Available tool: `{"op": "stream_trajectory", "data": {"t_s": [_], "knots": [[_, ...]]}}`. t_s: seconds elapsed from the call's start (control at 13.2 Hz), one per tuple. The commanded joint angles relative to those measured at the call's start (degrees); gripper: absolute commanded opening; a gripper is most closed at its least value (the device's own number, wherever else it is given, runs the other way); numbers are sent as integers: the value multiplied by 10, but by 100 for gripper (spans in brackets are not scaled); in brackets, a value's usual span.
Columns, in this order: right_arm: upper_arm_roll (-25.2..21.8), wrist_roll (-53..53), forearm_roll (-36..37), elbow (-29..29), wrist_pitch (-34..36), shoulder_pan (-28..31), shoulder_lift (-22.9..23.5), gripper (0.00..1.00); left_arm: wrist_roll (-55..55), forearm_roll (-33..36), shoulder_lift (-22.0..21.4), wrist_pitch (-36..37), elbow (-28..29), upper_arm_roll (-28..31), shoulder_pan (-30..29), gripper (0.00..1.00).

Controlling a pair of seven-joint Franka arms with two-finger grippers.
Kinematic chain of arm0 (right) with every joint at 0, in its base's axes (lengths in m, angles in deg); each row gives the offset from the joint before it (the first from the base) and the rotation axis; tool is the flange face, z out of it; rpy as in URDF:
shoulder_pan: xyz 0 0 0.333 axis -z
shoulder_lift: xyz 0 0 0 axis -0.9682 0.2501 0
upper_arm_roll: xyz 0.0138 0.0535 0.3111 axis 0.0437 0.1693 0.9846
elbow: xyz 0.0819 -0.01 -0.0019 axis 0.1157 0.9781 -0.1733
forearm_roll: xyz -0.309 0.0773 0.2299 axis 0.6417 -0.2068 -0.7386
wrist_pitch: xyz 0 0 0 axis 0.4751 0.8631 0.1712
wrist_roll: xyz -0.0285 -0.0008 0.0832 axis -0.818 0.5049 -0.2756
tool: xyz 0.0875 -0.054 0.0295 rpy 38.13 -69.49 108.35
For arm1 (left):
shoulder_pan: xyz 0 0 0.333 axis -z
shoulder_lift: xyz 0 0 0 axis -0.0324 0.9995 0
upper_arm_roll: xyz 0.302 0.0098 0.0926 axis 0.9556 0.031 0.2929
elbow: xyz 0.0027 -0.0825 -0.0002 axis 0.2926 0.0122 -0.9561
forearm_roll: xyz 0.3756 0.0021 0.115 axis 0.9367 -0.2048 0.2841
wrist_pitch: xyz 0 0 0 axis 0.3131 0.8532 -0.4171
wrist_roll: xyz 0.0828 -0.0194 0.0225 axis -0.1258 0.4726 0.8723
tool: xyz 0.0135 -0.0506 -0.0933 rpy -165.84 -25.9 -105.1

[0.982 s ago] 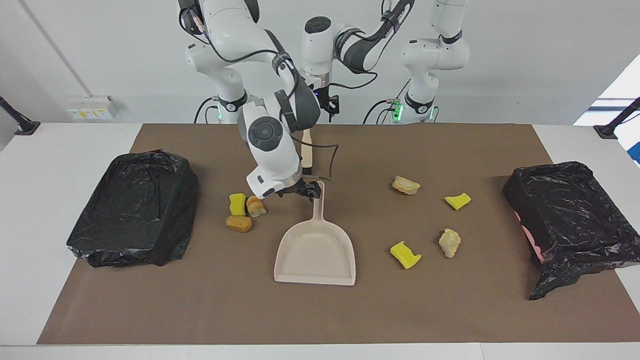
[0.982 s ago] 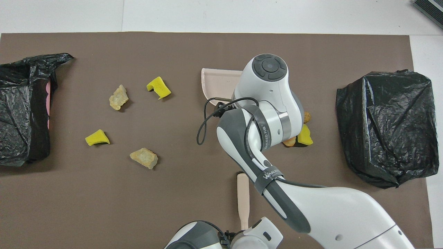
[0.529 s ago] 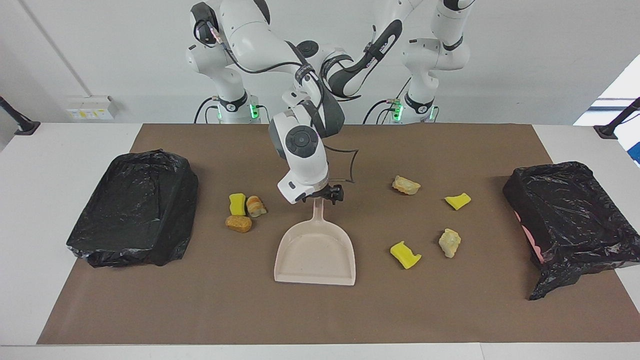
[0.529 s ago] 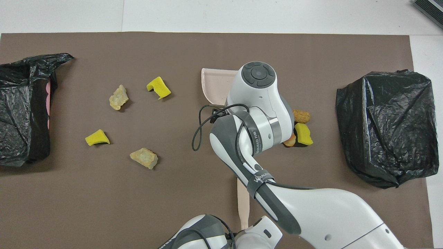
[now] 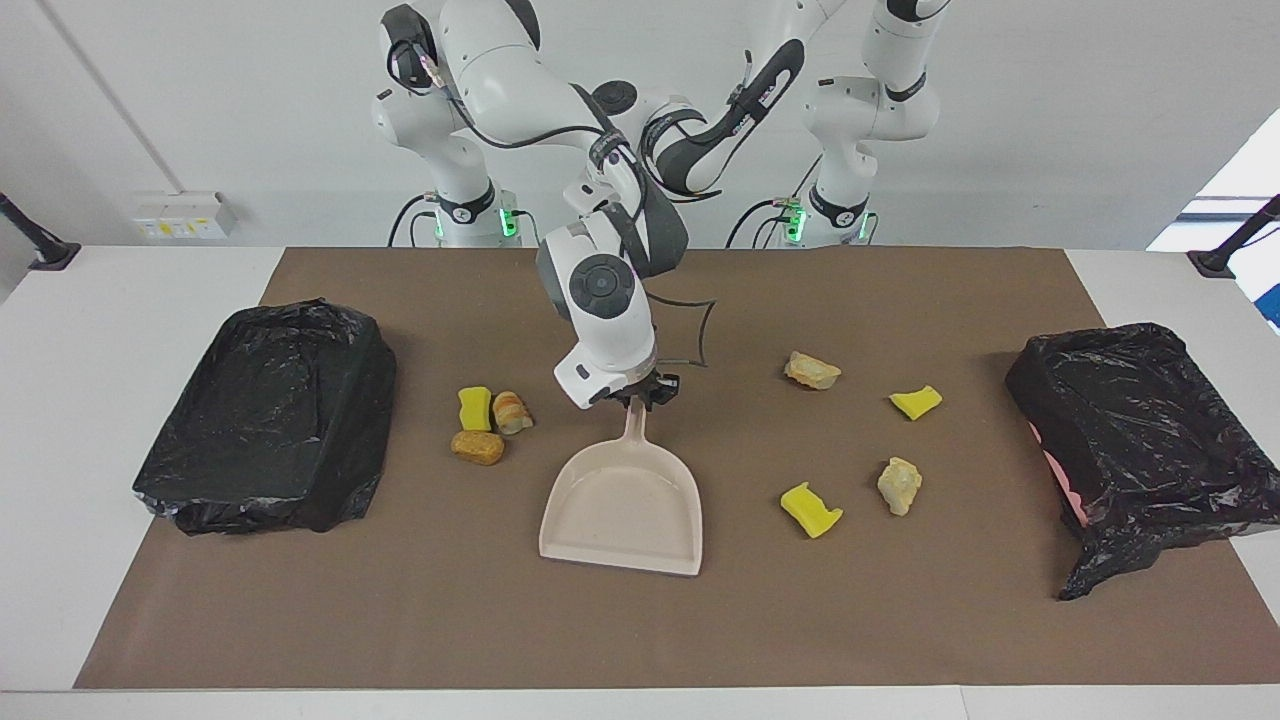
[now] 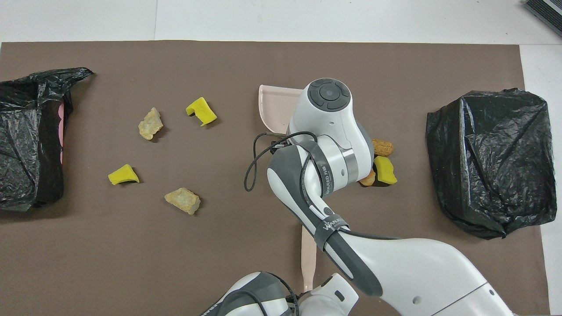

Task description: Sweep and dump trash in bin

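Right gripper (image 5: 640,392) is clamping shut on the top of the dustpan (image 5: 622,510) handle, mid-frame in the facing view. The pan is lying flat on the brown mat (image 5: 700,630), mouth pointing at the bottom edge of the frame.

Left gripper (image 6: 305,295) is sitting at the bottom edge of the overhead view, fingers closed. It looks to be gripping the end of the brush handle (image 6: 308,254), though the contact itself is mostly hidden.

So one arm is taking the pan and the other the brush, ready for a two-handed sweep.

Trash is all lying on the mat, none in the pan:
- A tight cluster of three is sitting beside the pan toward the right arm's end: sponge bit (image 5: 474,407), striped lump (image 5: 511,411), tan lump (image 5: 477,447).
- Four are lying scattered toward the left arm's end: two pale stones (image 5: 812,370), (image 5: 899,485) and two yellow bits (image 5: 915,402), (image 5: 810,508).

Black-bagged bins (image 5: 270,415), (image 5: 1140,440) are flanking the mat at each end. My guess is the cluster goes first, being closest to the pan.
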Motion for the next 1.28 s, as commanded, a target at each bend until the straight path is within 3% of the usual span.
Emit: {"op": "stream_trajectory", "data": {"t_s": [0.0,0.15,0.53,0.76,0.98,1.21], "knots": [[4,54,-10,-9,24,18,-6,0,-8,11,-80,72,-3,34,9,0],[-2,109,-10,-6,24,21,-33,0,-78,6,-129,131,-3,86,24,0],[-4,306,-3,21,84,85,-113,0,-193,-7,-191,207,-2,211,24,0],[-4,424,32,52,110,92,-149,0,-268,-10,-199,227,-3,318,24,0],[-4,595,49,93,82,88,-167,0,-328,-9,-191,221,0,396,13,0],[-2,677,97,111,80,72,-175,0,-406,-5,-177,191,0,474,-1,0]]}}
